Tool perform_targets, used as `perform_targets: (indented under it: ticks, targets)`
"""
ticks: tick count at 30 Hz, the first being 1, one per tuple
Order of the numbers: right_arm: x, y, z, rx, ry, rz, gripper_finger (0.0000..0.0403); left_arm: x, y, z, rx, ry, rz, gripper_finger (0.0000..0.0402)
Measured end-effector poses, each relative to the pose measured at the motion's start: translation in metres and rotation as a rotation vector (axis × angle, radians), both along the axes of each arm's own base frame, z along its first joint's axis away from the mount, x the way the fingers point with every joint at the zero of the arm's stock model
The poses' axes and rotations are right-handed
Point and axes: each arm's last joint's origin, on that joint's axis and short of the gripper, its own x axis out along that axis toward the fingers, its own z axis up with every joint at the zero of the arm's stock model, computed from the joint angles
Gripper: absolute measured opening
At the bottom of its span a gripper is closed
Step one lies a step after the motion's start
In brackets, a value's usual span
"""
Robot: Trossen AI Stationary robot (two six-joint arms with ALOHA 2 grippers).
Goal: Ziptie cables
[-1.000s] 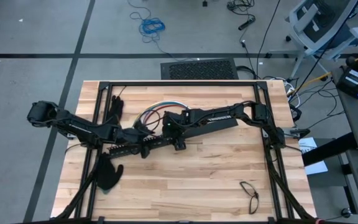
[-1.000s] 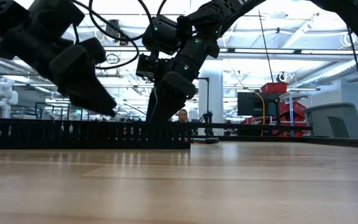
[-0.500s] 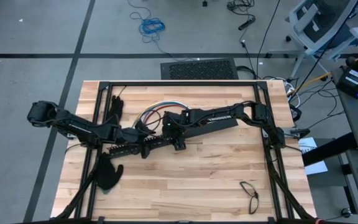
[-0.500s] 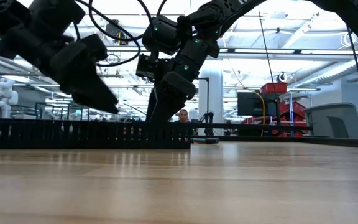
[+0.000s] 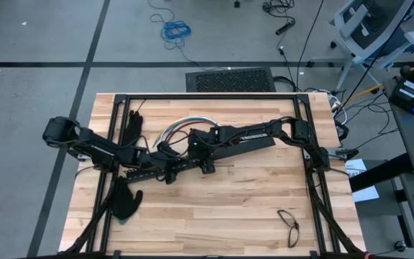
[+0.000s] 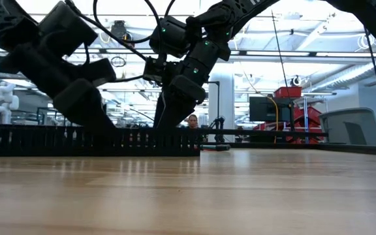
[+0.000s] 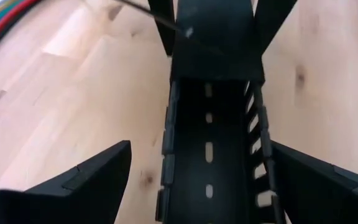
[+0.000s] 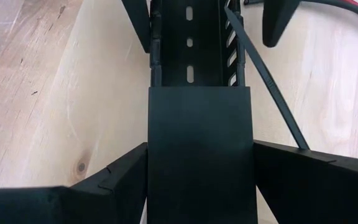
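Note:
The cables (image 5: 180, 128) lie in a loop of red, white and green wires on the table, just beyond the grippers; they also show at the corner of the left wrist view (image 7: 2, 18). A thin dark ziptie (image 8: 266, 81) slants over the long black slotted bar (image 5: 221, 150), and its near end reaches one finger of my right gripper (image 8: 201, 146). That gripper is shut on the bar's covered stretch. My left gripper (image 7: 201, 149) is open, and its fingers straddle the bar's open slotted stretch (image 7: 209, 155), the right one up against its side wall, the left one clear of it. The two grippers face each other (image 5: 182, 160). My right gripper pinches the bar's covered stretch (image 8: 197, 124) across its width, one finger (image 8: 117, 177) on each side wall. It comes slanting down from the table's right side. The bar lies flat on the table. Whether the finger also holds the ziptie's end (image 8: 303, 147), I cannot tell.
One black glove (image 5: 134, 126) lies near the table's far left, another (image 5: 124, 201) by the near left edge. A pair of glasses (image 5: 290, 224) sits near the near right corner. A black frame (image 5: 207, 96) rims the table. Bare wood lies toward the near edge.
My left arm has moved toward the table's right, bringing its gripper closer to the right gripper. It has tipped down and sunk toward the bar. The right arm, the bar and the cables have kept still.

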Motion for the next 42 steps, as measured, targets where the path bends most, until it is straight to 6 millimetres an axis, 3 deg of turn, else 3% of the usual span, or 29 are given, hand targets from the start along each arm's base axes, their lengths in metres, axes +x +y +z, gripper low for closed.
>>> perform_targets:
  ticks: [32, 42]
  targets:
    - [-0.0020, -0.0057, -0.0022, -0.011, 0.024, -0.019, 0.0249, 0.0087, -0.0007, -0.0002, -0.004, -0.081, 0.007, 0.0353]
    - [-0.0020, -0.0057, -0.0029, -0.013, 0.026, -0.020, 0.0249, 0.0103, -0.0015, -0.0012, -0.020, -0.089, -0.011, 0.0291]
